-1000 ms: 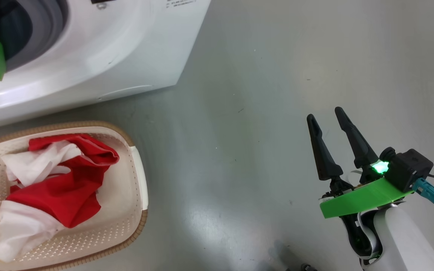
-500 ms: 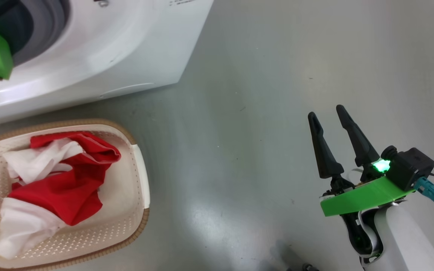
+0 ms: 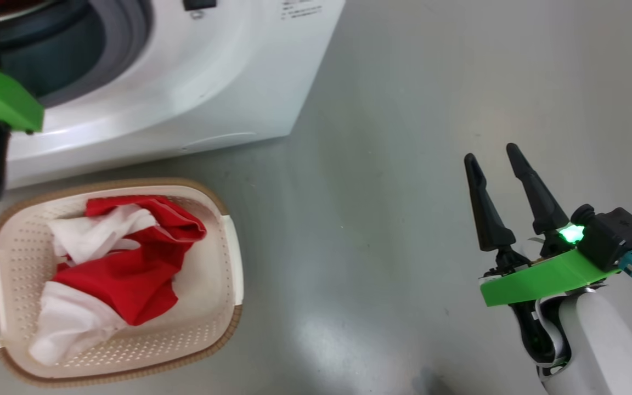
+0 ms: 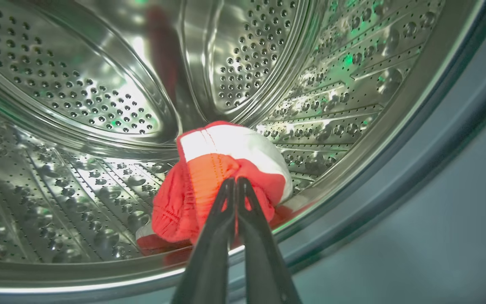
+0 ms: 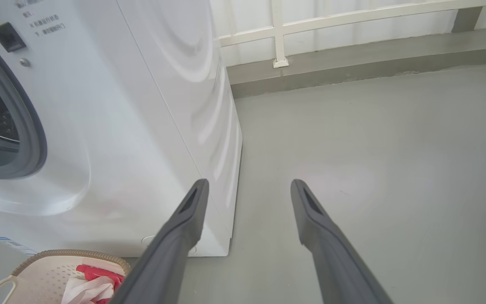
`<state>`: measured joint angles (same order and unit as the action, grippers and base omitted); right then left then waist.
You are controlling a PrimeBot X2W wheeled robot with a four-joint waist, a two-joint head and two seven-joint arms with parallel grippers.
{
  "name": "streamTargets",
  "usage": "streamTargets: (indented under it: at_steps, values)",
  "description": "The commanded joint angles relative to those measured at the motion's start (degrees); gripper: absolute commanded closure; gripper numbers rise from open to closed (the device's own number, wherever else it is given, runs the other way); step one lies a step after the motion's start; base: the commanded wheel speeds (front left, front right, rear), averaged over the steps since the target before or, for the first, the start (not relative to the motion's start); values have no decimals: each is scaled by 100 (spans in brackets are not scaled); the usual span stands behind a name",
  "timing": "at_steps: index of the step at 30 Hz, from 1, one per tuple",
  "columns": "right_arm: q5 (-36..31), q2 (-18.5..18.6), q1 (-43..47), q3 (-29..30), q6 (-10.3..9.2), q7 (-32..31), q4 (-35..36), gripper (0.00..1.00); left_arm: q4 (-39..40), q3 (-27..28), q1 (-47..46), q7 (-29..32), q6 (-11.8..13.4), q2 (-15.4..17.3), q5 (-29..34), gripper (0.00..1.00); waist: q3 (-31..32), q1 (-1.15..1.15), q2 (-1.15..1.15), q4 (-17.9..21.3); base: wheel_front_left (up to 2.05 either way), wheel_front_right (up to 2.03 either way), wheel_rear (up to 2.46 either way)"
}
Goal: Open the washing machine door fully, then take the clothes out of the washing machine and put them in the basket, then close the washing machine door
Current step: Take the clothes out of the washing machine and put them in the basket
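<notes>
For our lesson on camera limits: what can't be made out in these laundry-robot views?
Left wrist view: whether the shut left gripper actually pinches the red garment; its fingers cover the contact.
Head view: the basket's floor, mostly under the clothes.
Right wrist view: print on the washing machine, too small.

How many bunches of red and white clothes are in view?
2: one heap in the basket, one bundle in the drum, pinched by the left tool; more may be hidden.

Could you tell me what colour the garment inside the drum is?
The garment is red and white, clearest in the left wrist view.
</notes>
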<state>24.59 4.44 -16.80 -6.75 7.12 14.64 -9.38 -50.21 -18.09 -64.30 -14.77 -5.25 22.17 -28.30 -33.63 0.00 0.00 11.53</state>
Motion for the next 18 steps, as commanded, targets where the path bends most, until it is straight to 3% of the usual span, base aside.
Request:
streamTargets:
  at_steps: [1,18]
  values:
    - [-59,81,133,-100,36,36,118,0,213,273,154,-23,49,210,38,100,124,0,0,-121,0,0,0]
    - [-85,238,413,-39,36,36,78,0,1716,2071,1785,-23,-155,-617,852,100,770,0,0,-501,0,0,0]
